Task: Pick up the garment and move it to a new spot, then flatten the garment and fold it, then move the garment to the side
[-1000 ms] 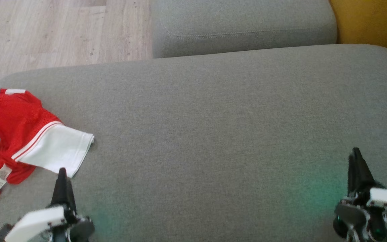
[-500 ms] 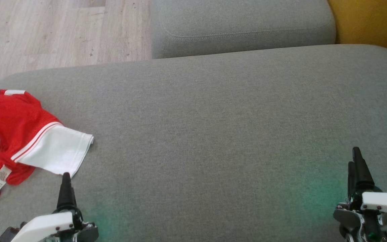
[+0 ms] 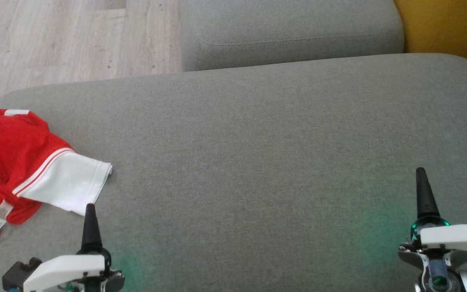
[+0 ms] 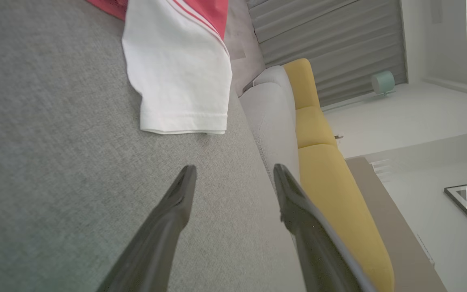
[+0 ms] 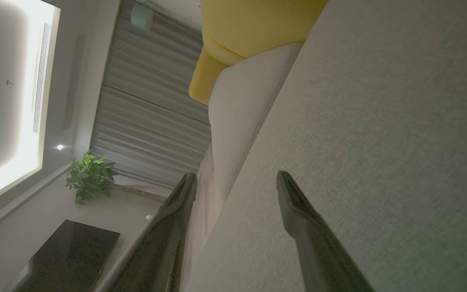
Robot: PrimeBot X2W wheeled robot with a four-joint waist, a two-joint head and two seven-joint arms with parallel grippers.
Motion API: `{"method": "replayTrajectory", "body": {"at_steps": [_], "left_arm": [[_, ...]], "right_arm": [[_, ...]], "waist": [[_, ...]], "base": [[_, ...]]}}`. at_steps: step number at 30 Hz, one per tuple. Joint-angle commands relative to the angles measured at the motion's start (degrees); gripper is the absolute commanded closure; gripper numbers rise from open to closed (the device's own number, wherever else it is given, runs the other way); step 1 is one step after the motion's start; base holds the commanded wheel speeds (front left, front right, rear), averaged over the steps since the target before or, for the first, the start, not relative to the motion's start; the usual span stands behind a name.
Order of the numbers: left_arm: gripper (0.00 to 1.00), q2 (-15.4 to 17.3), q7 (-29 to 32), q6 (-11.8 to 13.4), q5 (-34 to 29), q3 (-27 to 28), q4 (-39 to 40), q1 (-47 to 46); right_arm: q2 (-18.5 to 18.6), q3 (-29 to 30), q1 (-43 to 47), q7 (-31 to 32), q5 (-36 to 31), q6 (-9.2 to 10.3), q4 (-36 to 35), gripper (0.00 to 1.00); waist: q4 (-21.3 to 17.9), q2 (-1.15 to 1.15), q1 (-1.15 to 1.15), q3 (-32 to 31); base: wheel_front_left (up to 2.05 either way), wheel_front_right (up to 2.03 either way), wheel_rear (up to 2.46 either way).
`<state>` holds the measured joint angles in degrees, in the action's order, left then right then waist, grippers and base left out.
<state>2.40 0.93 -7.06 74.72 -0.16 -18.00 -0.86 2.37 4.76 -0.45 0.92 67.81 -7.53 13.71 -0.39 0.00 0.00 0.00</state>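
Fig.: garment [image 3: 22, 162], red w/ white panel, lies crumpled at left edge of grey cushion [image 3: 258, 142], partly out of frame. Left gripper [image 4: 233, 169] & right gripper [image 5: 235, 176]: fingers spread wide, both empty. Left is near the white hem, not touching; right is well apart. Est. progress: nil; pick-up, flatten, fold, set-aside all pending. White panel points twd cushion centre; overall long axis unclear (bunched).

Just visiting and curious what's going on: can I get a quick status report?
Left end effector open, empty. Right end effector open, empty. Red-and-white garment crumpled at left end of grey cushion, untouched. Nothing seen in the way.
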Motion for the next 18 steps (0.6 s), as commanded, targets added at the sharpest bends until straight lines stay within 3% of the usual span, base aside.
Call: {"method": "replayTrajectory", "body": {"at_steps": [1, 18], "left_arm": [[0.0, 0.3, -0.6, -0.1, -2.0, 0.0, 2.2, -2.1], [0.0, 0.5, -3.5, -0.1, -18.0, -1.4, 2.3, -2.0]], "right_arm": [[0.8, -0.7, -1.0, -0.7, -2.2, 0.01, -2.4, 0.0], [2.4, -4.5, -1.2, -3.5, -18.2, 0.02, -2.9, 0.0]], "waist": [[0.0, 0.0, 0.0, 0.0], [-0.3, 0.0, 0.0, -0.1]], "base": [[0.0, 0.0, 0.0], [0.0, 0.0, 0.0]]}}
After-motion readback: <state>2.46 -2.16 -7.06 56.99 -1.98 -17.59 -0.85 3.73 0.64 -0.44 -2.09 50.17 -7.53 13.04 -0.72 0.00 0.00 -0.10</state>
